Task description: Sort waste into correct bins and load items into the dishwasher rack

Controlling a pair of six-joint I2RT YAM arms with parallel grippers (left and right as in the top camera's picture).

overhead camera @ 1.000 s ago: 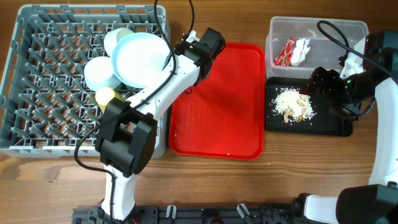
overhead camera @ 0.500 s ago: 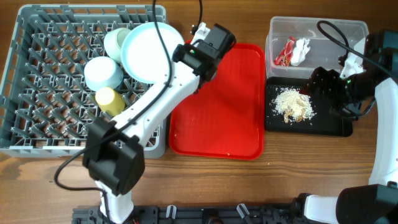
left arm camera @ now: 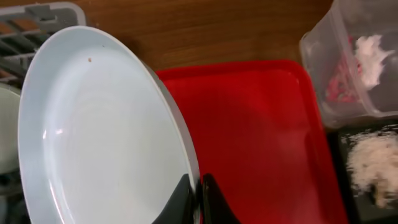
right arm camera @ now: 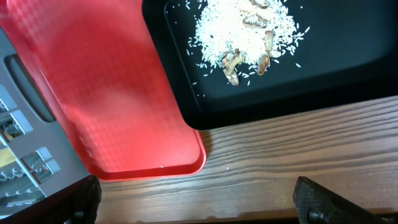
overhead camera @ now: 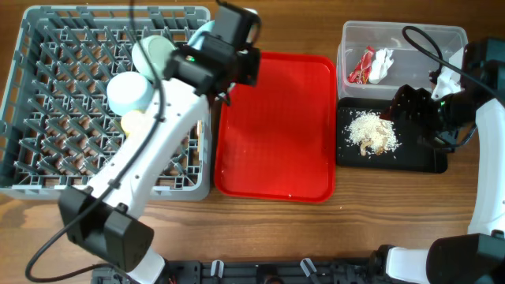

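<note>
Loading the dishwasher rack [overhead camera: 47,158], left of the red serving tray [overhead camera: 276,134], looks to be the step in hand. A pale blue bowl [overhead camera: 130,93], a second bowl [overhead camera: 155,54] and the yellow cup [overhead camera: 132,122] sit among its pegs, while the round plate [left arm camera: 106,137] hangs on edge over the tray's upper-left border. The next move probably calls for carrying the plate left off the tray and lowering it upright between pegs, clear of the bowls. The left gripper [left arm camera: 198,196] pinches the plate's rim, jaws nearly together. Right of the tray, the snack wrapper [overhead camera: 363,67] and tissue [overhead camera: 383,61] lie in the clear tub [overhead camera: 442,39] and the rice scraps [overhead camera: 372,132] on the black tray [overhead camera: 426,158]. The right gripper [right arm camera: 199,202] hangs there spread wide, holding nothing.
</note>
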